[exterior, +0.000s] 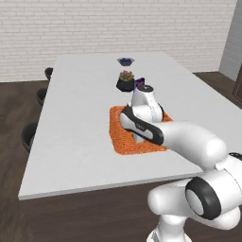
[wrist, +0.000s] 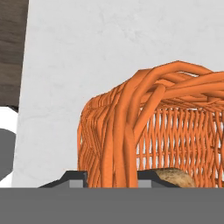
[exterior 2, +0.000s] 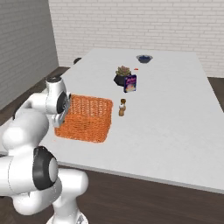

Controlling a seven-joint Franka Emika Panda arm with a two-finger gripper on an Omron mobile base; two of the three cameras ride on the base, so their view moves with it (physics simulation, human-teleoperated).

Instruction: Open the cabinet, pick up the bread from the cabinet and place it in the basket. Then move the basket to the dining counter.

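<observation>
Two dark tips of my claw [wrist: 109,177] straddle the near wall of the basket [exterior 2: 87,117], closed on its woven rim; the bread [wrist: 174,178] lies inside, just behind that wall. I judge the basket already sits on the dining counter [exterior 2: 175,131], near its front edge; release gently, lift straight up. Beyond stand a small bottle [exterior 2: 122,107], a carton [exterior 2: 130,83] and a potted plant [exterior 2: 122,75], the last two close together.

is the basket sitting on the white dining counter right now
Yes, the orange basket rests flat on the white dining counter, near its front left edge in the right base view.
</observation>
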